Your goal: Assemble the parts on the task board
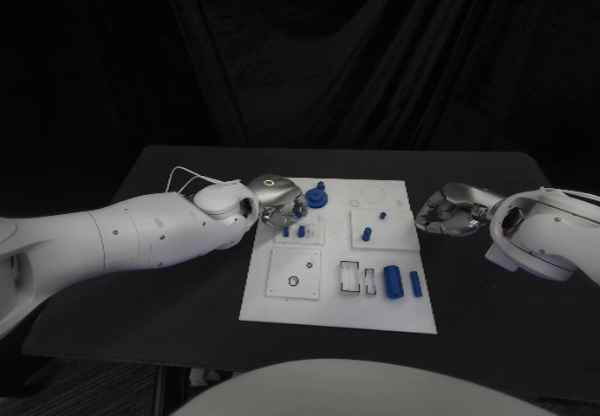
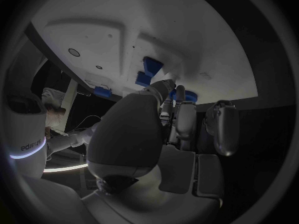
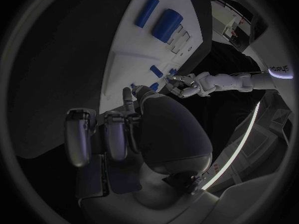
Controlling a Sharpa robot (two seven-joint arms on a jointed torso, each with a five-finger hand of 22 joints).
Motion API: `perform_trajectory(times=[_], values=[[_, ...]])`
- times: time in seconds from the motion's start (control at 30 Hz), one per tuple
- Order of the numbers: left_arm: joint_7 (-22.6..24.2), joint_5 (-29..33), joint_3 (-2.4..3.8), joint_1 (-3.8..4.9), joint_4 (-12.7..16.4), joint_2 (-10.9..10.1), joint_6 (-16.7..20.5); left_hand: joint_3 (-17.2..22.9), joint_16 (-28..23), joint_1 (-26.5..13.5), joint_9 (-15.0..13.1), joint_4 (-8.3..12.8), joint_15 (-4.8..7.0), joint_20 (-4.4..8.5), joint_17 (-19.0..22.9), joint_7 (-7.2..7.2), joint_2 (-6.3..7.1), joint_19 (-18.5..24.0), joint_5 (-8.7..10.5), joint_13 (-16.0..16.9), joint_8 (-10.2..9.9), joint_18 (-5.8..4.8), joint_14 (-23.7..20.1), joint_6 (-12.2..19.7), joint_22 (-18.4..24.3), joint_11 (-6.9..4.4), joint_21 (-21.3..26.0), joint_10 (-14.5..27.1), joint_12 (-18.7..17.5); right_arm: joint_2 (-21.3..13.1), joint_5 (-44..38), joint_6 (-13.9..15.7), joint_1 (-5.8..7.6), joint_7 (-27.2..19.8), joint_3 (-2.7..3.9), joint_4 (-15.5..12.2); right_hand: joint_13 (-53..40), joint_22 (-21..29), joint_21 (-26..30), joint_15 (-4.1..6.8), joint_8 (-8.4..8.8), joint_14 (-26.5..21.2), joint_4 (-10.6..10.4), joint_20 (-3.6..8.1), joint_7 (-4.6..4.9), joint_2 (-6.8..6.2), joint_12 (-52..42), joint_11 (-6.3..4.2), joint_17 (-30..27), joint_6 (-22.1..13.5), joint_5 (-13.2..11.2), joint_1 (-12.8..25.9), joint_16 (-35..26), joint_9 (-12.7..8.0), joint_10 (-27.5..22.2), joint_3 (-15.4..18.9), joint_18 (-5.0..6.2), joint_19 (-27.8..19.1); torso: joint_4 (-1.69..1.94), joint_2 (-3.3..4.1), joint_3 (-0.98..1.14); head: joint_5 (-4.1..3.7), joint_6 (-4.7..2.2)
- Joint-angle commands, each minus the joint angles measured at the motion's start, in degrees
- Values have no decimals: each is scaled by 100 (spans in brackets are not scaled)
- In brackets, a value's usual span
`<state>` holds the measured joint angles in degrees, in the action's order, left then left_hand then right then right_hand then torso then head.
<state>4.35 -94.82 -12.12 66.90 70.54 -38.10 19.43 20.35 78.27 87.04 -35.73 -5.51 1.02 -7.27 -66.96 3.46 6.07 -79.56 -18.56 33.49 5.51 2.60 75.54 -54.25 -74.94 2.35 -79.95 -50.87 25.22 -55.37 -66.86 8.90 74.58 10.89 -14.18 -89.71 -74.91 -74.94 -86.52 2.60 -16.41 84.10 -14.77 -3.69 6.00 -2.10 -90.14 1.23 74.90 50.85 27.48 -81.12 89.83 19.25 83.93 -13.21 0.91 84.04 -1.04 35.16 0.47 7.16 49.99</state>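
Note:
The white task board (image 1: 282, 308) lies mid-table. My left hand (image 1: 277, 199) hovers over its far left corner, fingertips (image 2: 177, 91) around a small blue peg; whether they grip it is hidden. Two small blue pegs (image 1: 295, 231) stand just in front of that hand, and another peg (image 1: 367, 233) stands to their right. A thick blue cylinder (image 1: 393, 282) and a thinner one (image 1: 415, 283) lie near the board's right edge. My right hand (image 1: 447, 211) sits off the board's right edge, fingers curled in, holding nothing.
A square block with a round hole (image 1: 294, 274) and a slotted block (image 1: 359, 279) sit on the board's near half. Bare black table (image 1: 187, 295) surrounds the board on all sides.

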Motion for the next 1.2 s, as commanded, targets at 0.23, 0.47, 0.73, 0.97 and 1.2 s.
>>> perform_trajectory(times=[0.23,0.47,0.73,0.97,1.2], values=[[44,1,2,-19,-28,14,-113,38,-109,-70,119,63,-38,3,151,-47,12,156,52,-9,-165,67,-149,179,-1070,76,148,149,-92,5,-6,-81,-17,110,3,1,-1509,-1357,40,-15,-15,563,0,-22,-11,-15,14,5,1386,14,32,-20,-27,-8,607,-27,22,364,-4,5,-1,5,1],[61,1,2,-25,-39,7,-130,92,-138,-96,273,92,-89,0,215,-102,29,210,49,-5,-198,80,-202,374,-1053,139,205,339,-148,10,-6,-89,-20,110,3,5,-1509,-1357,40,-15,-15,563,0,-22,-11,-15,14,5,1386,14,32,-20,-27,-8,607,-27,22,364,-3,5,0,8,1],[65,1,2,-29,-43,0,-137,143,-161,-128,401,105,-114,-3,271,-173,58,257,56,-61,-205,93,-244,533,-1037,176,258,500,-241,13,-6,-100,-23,113,3,5,-1509,-1356,42,-15,-15,563,9,-22,-9,-13,14,6,1388,13,30,-29,-27,-9,607,-35,22,363,3,5,-1,0,1],[-31,1,2,-33,-40,-30,179,198,-154,-126,564,143,-148,-5,283,-238,74,262,75,-104,-209,95,-246,881,-1035,214,271,595,-283,-1,-6,-108,-24,117,3,1,-1509,-1356,42,-15,-15,563,9,-22,-9,-13,14,6,1388,13,30,-29,-27,-9,607,-35,22,363,4,1,-1,-8,1],[-38,1,2,-35,-10,-177,1012,250,-116,-73,893,274,-295,-23,274,-219,124,279,24,-138,-197,99,-221,1604,-1025,318,297,752,-274,-50,-7,-34,-23,102,3,-39,-1509,-1356,42,-15,-16,562,14,-21,-9,-14,14,6,1383,14,29,-33,-28,-9,607,-39,22,362,2,2,-1,2,1]])
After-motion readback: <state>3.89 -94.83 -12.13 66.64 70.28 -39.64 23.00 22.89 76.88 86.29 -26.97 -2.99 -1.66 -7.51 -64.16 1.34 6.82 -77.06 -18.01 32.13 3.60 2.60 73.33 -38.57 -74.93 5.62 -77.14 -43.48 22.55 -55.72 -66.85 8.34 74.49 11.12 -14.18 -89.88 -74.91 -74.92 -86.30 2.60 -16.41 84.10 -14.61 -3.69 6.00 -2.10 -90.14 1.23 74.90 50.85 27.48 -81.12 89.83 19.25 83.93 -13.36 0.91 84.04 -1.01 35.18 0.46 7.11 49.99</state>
